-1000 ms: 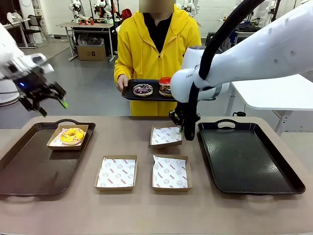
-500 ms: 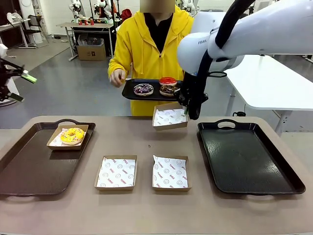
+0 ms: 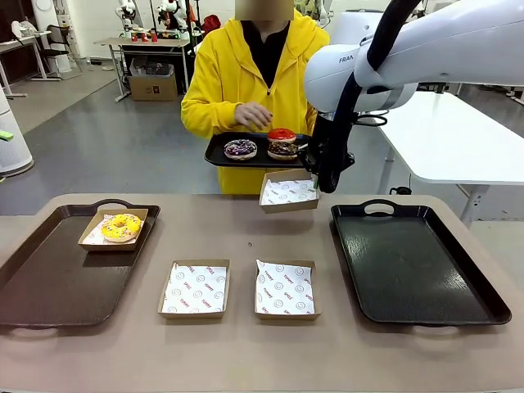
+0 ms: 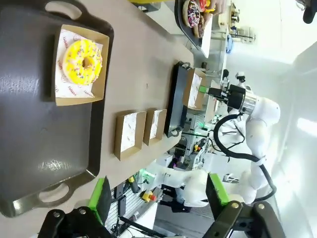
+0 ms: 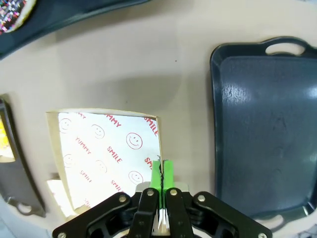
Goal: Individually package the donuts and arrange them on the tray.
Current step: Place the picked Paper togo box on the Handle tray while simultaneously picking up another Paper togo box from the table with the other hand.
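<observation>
Step in hand: presenting an empty paper tray [image 3: 289, 191], pinched at its rim in the closed right gripper [image 3: 316, 182], clear of the table [image 3: 246, 352] and just below the person's serving tray [image 3: 214, 157] — purple donut [image 3: 240, 149], chocolate donut [image 3: 283, 151] and red donut [image 3: 282, 135] on it. Next: hold level for one donut, then lower onto the right-hand black tray [image 3: 409, 270]. Yellow donut [image 3: 121, 226] already boxed on the left-hand black tray [image 3: 41, 278]. Left gripper [image 4: 158, 197] spread wide, empty.

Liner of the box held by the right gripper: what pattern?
White liner with red smiley faces and the words YUMMY and SMILE; clearest in the right wrist view.
</observation>
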Controlling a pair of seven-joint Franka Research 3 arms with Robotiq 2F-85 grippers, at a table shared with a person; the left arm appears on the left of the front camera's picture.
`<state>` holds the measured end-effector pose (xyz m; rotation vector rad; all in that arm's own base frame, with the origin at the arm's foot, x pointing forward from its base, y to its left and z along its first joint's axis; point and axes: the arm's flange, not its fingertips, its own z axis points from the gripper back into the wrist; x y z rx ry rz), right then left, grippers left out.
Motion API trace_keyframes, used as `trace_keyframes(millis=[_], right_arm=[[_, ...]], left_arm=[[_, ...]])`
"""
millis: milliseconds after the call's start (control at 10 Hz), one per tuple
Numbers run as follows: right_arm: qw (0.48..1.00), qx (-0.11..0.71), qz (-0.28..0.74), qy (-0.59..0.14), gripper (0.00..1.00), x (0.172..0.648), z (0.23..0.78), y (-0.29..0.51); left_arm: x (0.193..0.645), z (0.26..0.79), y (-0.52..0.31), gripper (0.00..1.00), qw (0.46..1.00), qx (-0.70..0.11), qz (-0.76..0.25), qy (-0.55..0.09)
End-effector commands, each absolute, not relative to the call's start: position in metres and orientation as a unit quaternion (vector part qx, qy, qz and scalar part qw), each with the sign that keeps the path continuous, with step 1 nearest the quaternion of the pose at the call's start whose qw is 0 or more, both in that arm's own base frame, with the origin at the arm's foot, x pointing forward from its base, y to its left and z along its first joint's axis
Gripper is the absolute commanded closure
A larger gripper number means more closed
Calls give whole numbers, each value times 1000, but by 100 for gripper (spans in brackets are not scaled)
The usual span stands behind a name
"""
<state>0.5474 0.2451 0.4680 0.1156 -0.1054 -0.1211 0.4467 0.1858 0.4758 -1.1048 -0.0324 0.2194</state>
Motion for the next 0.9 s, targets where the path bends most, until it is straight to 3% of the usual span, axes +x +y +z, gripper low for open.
trace_keyframes(millis=[0, 500, 800], right_arm=[[994, 65, -74, -46, 100, 553, 471, 250], [994, 69, -73, -41, 100, 556, 468, 250], [995, 58, -64, -52, 100, 548, 468, 245]], left_arm=[[441, 470, 192, 0, 834, -540, 112, -22], [432, 437, 203, 0, 841, -531, 99, -12], [434, 453, 199, 0, 836, -533, 127, -7]])
